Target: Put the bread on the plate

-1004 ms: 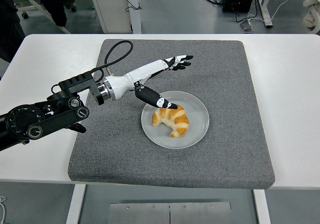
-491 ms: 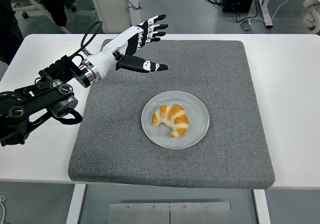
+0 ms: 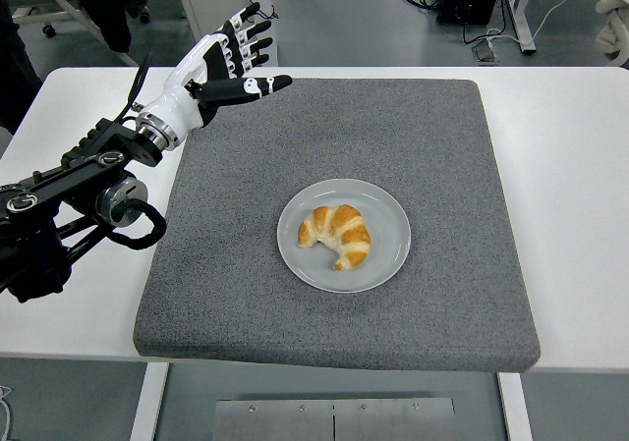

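On the grey plate (image 3: 385, 254) at the middle of the grey mat (image 3: 442, 146) lies the bread (image 3: 336, 235), a croissant. Over the mat's far left corner I hold my left hand (image 3: 221, 63) with fingers spread, gripping nothing, well apart from the plate.

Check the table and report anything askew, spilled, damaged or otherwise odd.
Nothing stands out. The croissant lies whole on the grey plate, which sits flat on the grey mat. The left hand is open above the mat's far-left corner, holding nothing.
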